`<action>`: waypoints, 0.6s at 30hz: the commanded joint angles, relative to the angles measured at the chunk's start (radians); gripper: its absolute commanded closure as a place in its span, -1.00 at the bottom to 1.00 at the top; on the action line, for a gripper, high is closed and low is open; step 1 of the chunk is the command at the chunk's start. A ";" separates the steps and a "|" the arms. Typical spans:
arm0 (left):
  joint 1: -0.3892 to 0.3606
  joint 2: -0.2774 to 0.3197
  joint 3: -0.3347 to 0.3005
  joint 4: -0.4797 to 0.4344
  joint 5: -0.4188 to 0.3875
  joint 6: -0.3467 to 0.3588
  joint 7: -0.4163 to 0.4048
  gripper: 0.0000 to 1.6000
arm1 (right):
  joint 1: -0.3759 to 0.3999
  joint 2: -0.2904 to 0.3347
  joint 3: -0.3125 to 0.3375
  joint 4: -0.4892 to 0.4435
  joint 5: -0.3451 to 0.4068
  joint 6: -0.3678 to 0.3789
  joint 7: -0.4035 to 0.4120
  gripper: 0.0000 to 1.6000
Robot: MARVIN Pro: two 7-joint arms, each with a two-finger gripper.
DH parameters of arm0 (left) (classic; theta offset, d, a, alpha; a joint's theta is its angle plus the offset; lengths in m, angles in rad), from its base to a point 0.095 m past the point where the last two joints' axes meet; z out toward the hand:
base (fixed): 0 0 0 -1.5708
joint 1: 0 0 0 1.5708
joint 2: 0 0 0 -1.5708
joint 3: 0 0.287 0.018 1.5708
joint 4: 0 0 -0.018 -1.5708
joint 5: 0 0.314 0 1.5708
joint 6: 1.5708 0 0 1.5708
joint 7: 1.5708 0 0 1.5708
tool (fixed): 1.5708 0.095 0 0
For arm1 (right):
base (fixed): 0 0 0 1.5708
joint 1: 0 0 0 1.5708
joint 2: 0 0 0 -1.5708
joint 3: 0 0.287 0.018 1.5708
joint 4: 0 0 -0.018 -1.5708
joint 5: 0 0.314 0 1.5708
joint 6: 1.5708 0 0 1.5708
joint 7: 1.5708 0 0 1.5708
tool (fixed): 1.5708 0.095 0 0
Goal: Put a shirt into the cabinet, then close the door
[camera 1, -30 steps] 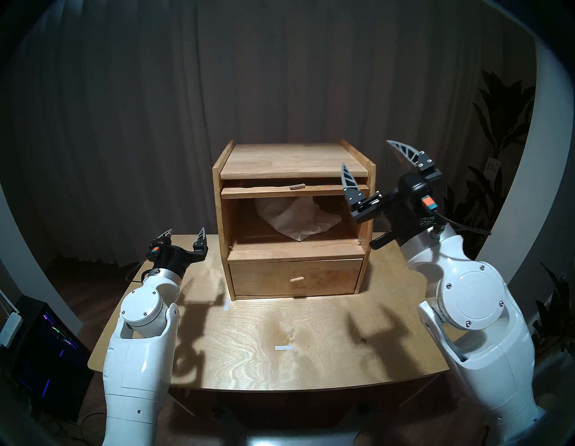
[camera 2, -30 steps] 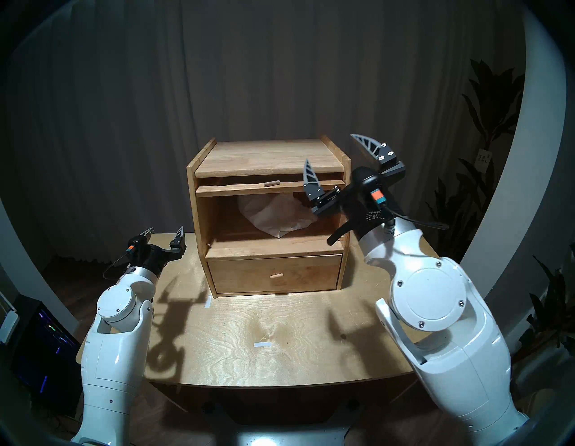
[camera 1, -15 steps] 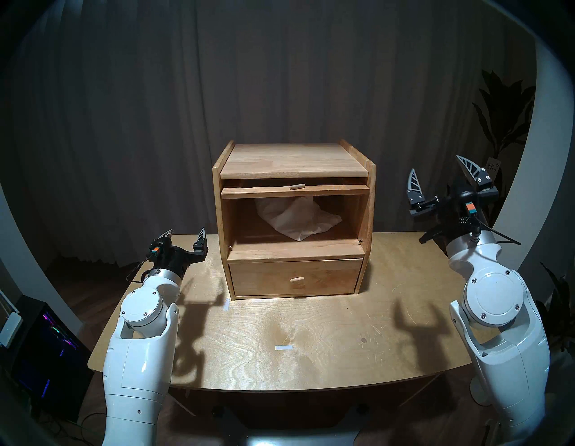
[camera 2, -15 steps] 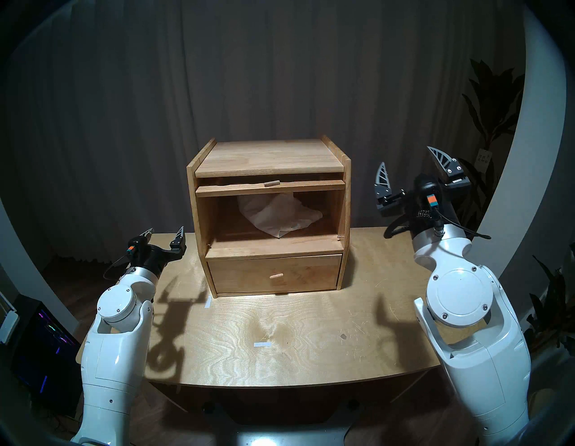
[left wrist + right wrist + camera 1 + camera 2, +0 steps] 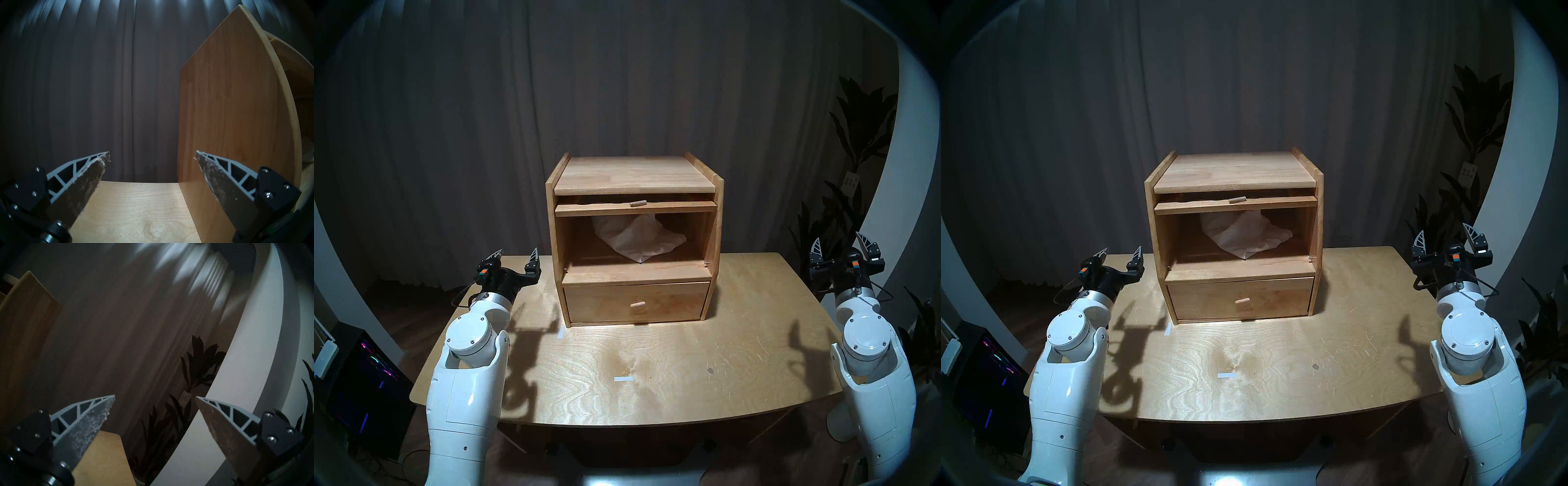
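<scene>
The light-wood cabinet stands at the back middle of the table. Its door is raised flat under the top board, front edge and peg handle facing me, so the compartment is open. Inside lies the crumpled white shirt. My left gripper hovers open and empty left of the cabinet's side wall. At the table's right edge my right gripper is open and empty, well clear of the cabinet.
A shut drawer with a peg knob sits below the compartment. The wooden table carries two small white tape marks. Dark curtains hang behind, tall plants stand at the right, and a lit computer case sits low on the left.
My right arm has swung away from the cabinet's upper right front, going right and down to the table's right edge, still open. Left arm, shirt and door have not moved.
</scene>
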 commanded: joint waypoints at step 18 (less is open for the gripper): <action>-0.015 0.001 0.002 -0.032 -0.003 -0.009 0.000 -1.00 | 0.238 0.088 -0.060 0.339 0.323 -0.351 0.410 -1.00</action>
